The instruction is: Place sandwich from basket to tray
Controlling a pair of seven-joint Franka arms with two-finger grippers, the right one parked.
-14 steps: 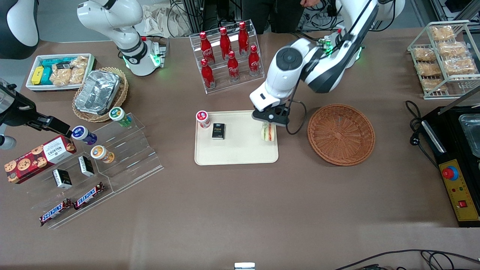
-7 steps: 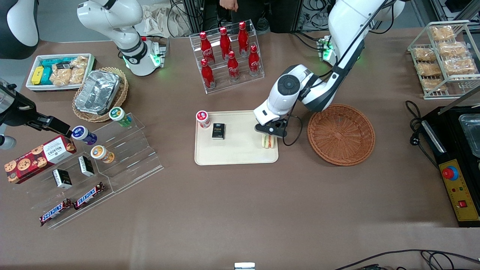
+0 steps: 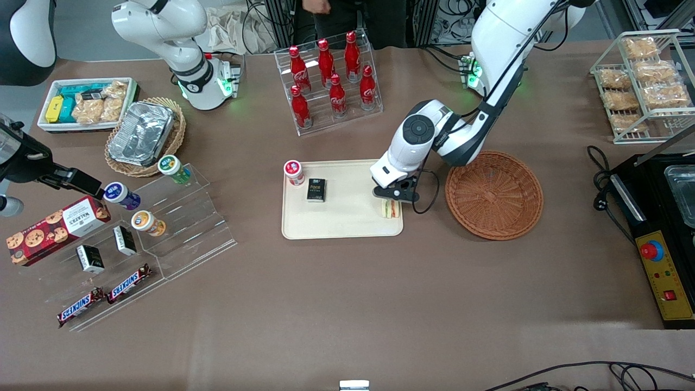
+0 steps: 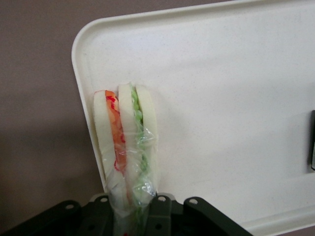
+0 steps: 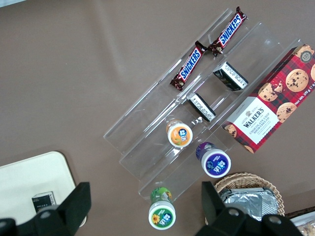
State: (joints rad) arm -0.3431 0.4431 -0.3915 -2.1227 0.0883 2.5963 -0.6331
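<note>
The left arm's gripper (image 3: 392, 199) grips the wrapped triangular white-bread sandwich (image 3: 389, 208) on edge at the cream rectangular plastic tray (image 3: 342, 222)'s rim, where releasing it would leave it on the tray.

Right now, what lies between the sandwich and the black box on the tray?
Nothing: the front view shows bare tray between the sandwich and the black box. The gripper is at the sandwich.
</note>
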